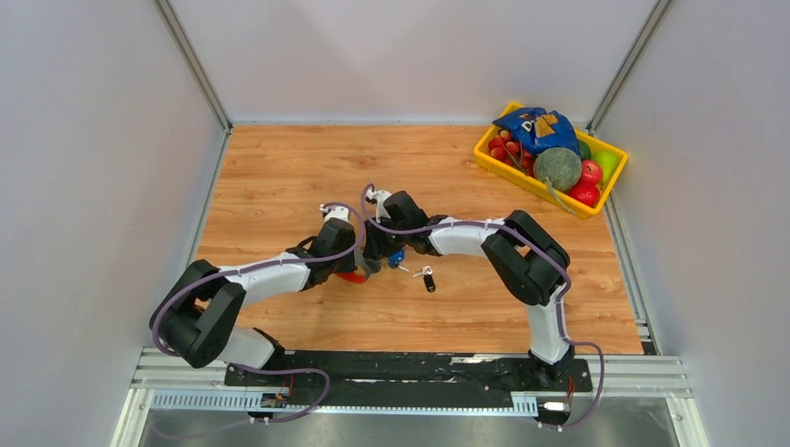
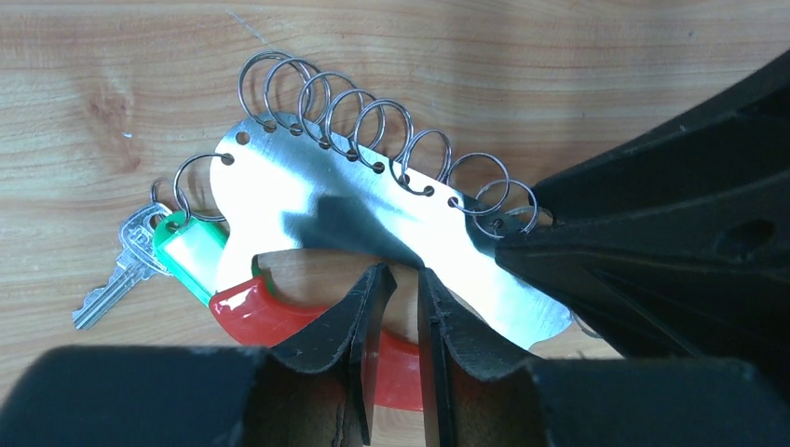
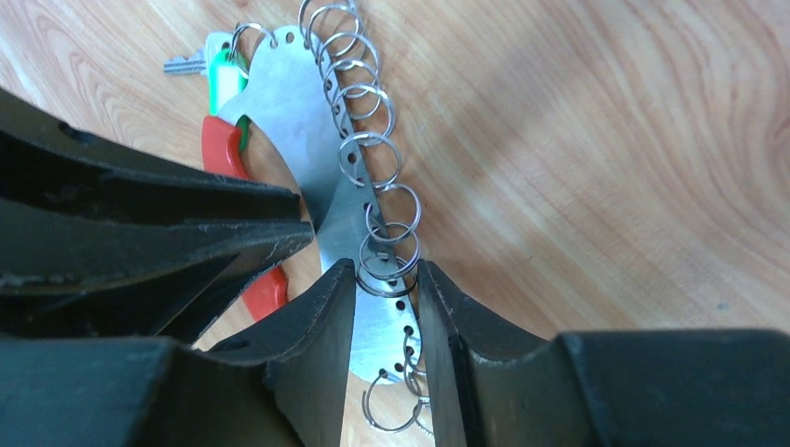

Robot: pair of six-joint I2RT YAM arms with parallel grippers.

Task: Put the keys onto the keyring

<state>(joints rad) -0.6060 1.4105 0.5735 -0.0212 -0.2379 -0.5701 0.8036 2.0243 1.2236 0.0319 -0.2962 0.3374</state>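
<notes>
The keyring shows as a silver ring [image 3: 387,272], one of several along the edge of a flat metal plate [image 3: 284,102] with a red handle [image 2: 261,312]. My right gripper [image 3: 386,279] has both pads against that ring. My left gripper [image 2: 402,284] hangs over the red handle, its jaws a narrow gap apart; no grip shows. Two keys lie loose just right of the grippers: a blue-headed one [image 1: 396,258] and a black-headed one [image 1: 429,280]. A silver key [image 2: 121,270] with a green tag [image 2: 191,251] hangs on the end ring [image 2: 200,186].
A yellow bin [image 1: 494,160] of fruit and a blue bag stands at the back right corner. Grey walls close in the wooden table [image 1: 279,168] on three sides. Both arms meet mid-table, the right gripper's black body [image 2: 671,242] close beside the left fingers.
</notes>
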